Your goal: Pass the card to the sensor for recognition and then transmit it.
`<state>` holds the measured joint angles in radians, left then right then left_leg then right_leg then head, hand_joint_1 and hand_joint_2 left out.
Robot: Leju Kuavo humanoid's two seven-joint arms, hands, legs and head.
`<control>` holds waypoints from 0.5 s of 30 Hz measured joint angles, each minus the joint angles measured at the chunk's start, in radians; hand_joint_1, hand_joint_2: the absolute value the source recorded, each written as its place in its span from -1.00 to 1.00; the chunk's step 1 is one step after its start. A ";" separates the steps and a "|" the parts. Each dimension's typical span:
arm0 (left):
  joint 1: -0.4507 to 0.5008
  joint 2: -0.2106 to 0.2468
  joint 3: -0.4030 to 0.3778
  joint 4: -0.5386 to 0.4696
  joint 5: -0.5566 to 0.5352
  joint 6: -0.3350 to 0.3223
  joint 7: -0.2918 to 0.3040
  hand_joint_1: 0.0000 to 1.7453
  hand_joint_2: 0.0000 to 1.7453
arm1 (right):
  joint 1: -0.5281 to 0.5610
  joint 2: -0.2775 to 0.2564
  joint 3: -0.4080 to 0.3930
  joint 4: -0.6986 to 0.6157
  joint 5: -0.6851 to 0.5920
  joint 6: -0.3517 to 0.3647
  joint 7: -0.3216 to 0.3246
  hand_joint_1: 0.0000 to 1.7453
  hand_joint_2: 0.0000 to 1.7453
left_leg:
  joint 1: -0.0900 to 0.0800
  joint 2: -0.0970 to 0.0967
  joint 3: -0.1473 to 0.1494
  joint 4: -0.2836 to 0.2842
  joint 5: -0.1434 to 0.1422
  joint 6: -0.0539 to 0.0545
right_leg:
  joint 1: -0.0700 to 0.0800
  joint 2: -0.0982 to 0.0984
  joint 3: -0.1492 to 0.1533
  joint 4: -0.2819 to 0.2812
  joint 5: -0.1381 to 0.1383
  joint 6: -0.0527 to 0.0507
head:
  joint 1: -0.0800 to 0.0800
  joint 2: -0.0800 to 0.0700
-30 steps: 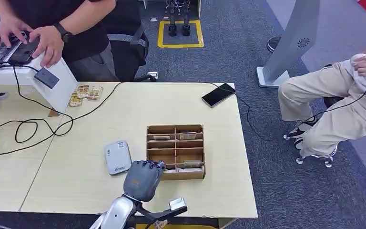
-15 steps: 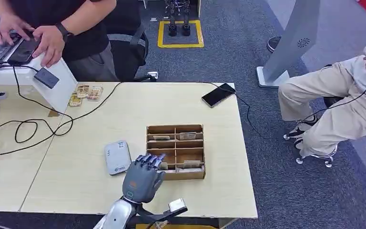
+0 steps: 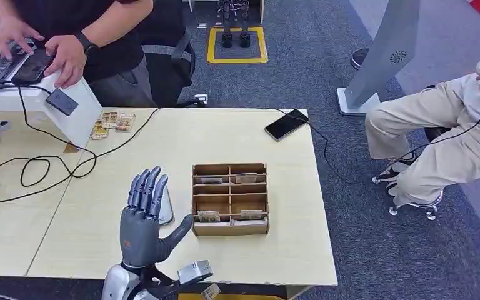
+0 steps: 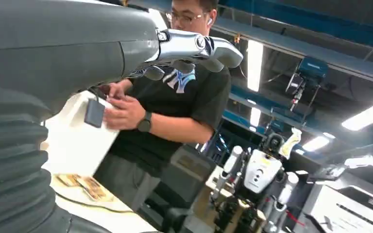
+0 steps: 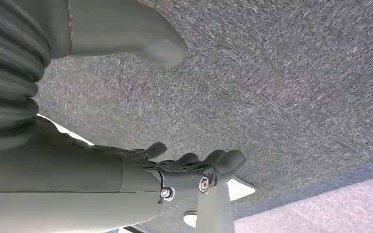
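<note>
Status: my left hand is raised, fingers spread, holding nothing. Cards sit in the brown partitioned wooden box; I judge pickup, sensor pass and handover are all done. Right hand: fingers loosely apart, nothing held.

Divided box mid-table; sensor left of it, phone behind

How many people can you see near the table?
2. One person in a dark shirt stands at the table's far left corner, hands on a laptop. Another person in beige trousers sits off its right side. More may be out of view.
</note>
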<state>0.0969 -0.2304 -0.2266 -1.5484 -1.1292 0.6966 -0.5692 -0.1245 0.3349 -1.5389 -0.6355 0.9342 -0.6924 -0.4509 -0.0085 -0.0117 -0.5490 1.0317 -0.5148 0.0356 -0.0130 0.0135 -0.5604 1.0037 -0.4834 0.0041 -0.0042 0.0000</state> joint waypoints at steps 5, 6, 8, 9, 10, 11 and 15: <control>0.007 -0.004 0.028 -0.013 0.002 0.000 -0.003 -1.00 1.00 | 0.000 0.000 0.000 0.000 0.000 0.000 0.000 -1.00 1.00 | 0.000 0.000 0.000 0.000 0.000 -0.001 | 0.000 0.000 0.000 0.000 0.000 0.000 | 0.000 0.000; 0.008 -0.005 0.031 -0.015 0.001 0.000 -0.003 -1.00 1.00 | 0.000 0.000 0.000 0.000 0.000 0.000 0.000 -1.00 1.00 | 0.000 0.000 0.000 0.000 0.000 -0.001 | 0.000 0.000 0.000 0.000 0.000 0.000 | 0.000 0.000; 0.009 -0.006 0.034 -0.018 0.001 0.000 -0.005 -1.00 1.00 | 0.000 0.000 0.000 0.000 0.000 0.000 0.000 -1.00 1.00 | 0.000 0.000 0.000 0.000 0.000 -0.001 | 0.000 0.000 0.000 0.000 0.000 0.000 | 0.000 0.000; 0.009 -0.006 0.035 -0.019 -0.002 0.000 -0.008 -1.00 1.00 | 0.000 0.000 0.000 0.000 0.000 0.000 0.000 -1.00 1.00 | 0.000 0.000 0.000 0.000 0.000 -0.001 | 0.000 0.000 0.000 0.000 0.000 0.000 | 0.000 0.000; 0.011 -0.006 0.040 -0.021 -0.007 0.000 -0.013 -1.00 1.00 | 0.000 0.000 0.000 0.000 0.000 0.000 -0.001 -1.00 1.00 | 0.000 0.000 0.000 0.000 0.000 -0.001 | 0.000 0.000 0.000 0.000 0.000 0.000 | 0.000 0.000; 0.011 -0.006 0.043 -0.022 -0.018 0.000 -0.015 -1.00 1.00 | 0.000 0.000 0.000 0.001 0.001 0.000 -0.004 -1.00 1.00 | 0.000 0.000 0.000 0.000 0.000 -0.001 | 0.000 0.000 0.000 0.000 0.000 0.000 | 0.000 0.000; 0.013 -0.006 0.052 -0.022 -0.120 0.000 -0.001 -1.00 1.00 | -0.001 0.000 0.000 0.004 0.004 0.000 -0.012 -1.00 1.00 | 0.000 0.000 0.000 0.000 0.000 0.000 | 0.000 0.000 0.000 0.000 0.000 0.000 | 0.000 0.000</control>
<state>0.1094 -0.2365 -0.1747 -1.5705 -1.2495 0.6966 -0.5706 -0.1251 0.3349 -1.5385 -0.6313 0.9384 -0.6924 -0.4631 -0.0088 -0.0117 -0.5493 1.0318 -0.5146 0.0352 -0.0132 0.0136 -0.5604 1.0037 -0.4833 0.0040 -0.0042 0.0000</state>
